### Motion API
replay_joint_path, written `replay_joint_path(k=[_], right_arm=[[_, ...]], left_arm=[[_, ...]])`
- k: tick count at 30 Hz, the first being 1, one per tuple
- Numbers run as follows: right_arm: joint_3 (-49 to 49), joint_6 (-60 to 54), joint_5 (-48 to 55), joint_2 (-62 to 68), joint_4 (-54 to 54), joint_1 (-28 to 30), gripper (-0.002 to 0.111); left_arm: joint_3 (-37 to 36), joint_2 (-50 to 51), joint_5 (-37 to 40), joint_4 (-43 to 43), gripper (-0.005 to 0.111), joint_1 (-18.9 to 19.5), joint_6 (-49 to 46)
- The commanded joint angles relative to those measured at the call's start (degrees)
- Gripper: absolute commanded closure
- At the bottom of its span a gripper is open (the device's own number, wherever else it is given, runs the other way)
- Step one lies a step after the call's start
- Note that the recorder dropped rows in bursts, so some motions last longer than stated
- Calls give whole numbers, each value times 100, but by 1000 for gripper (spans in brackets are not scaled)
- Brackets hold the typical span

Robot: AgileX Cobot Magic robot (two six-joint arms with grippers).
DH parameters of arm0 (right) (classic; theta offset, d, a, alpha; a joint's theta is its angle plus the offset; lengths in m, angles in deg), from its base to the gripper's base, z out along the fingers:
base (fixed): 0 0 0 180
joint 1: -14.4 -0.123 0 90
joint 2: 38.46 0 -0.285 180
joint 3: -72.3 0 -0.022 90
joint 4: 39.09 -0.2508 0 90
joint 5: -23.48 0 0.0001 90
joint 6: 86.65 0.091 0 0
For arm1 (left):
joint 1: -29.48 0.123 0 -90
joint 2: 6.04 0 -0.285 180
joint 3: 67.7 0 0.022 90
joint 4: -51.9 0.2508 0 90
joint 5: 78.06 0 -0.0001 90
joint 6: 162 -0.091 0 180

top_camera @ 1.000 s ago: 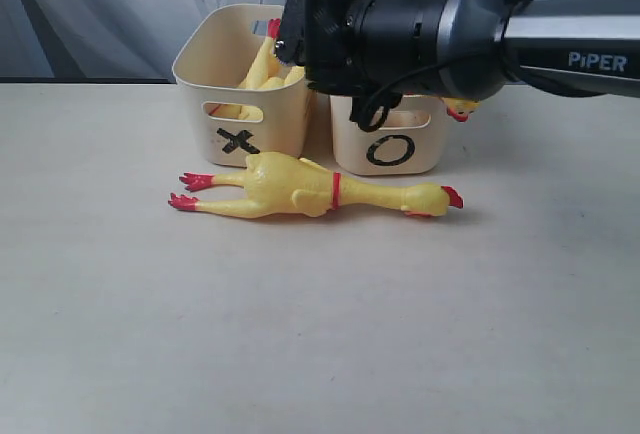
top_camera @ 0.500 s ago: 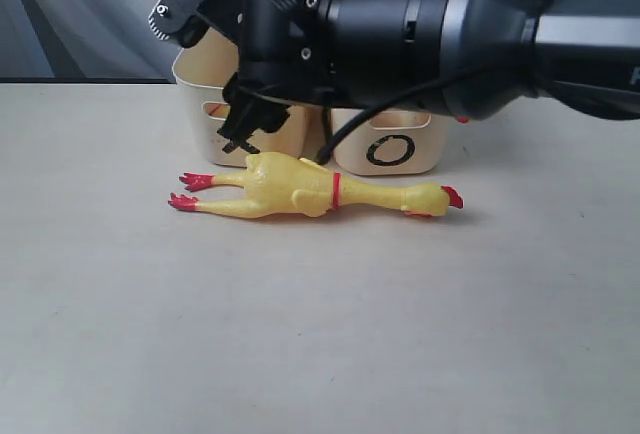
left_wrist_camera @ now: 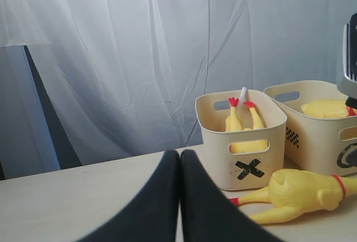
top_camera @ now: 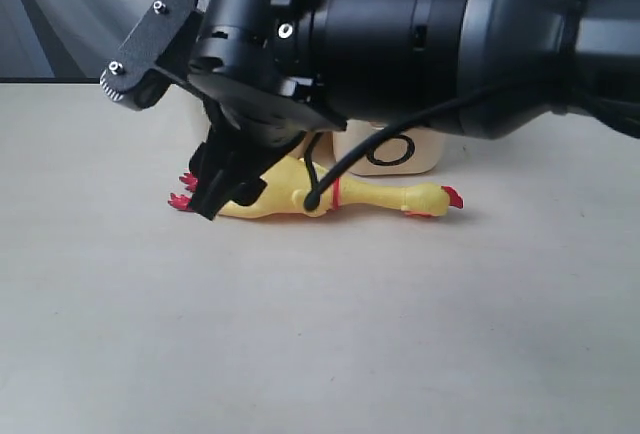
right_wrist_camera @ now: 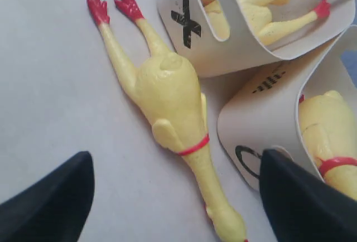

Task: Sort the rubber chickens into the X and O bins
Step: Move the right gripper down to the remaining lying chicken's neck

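Note:
One yellow rubber chicken [top_camera: 385, 197] lies on its side on the table in front of the bins, red feet to the left, head to the right. My right gripper [top_camera: 228, 186] hangs well above its body, open, without touching it. The X bin [left_wrist_camera: 245, 141] holds a chicken feet-up [left_wrist_camera: 240, 116]. Beside it, the O bin [left_wrist_camera: 318, 136] holds another chicken [left_wrist_camera: 326, 108]. In the exterior view the right arm hides the X bin and most of the O bin [top_camera: 400, 154]. My left gripper [left_wrist_camera: 179, 153] is shut and holds nothing, left of the bins.
A white curtain [left_wrist_camera: 139, 58] hangs behind the table, with a dark panel [left_wrist_camera: 33, 119] at its left. The two bins stand touching side by side. Pale tabletop [top_camera: 320, 334] stretches in front of the chicken.
The right arm has swung down and leftward from above the bins to over the lying chicken, now hiding the X bin. The chicken has not moved.

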Motion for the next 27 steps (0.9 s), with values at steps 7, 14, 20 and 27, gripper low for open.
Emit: replay_joint_path(k=[7, 14, 20, 27], right_arm=[[-341, -759, 823, -50, 70, -17, 33], [-942, -989, 436, 78, 554, 14, 33], [-945, -1205, 273, 181, -86, 801, 33], [-945, -3034, -404, 181, -1032, 1435, 37]], left_arm=[[-22, -23, -70, 40, 107, -2, -8], [-22, -23, -70, 40, 107, -2, -8], [-22, -23, -59, 39, 107, -2, -8], [-22, -23, -59, 39, 107, -2, -8]])
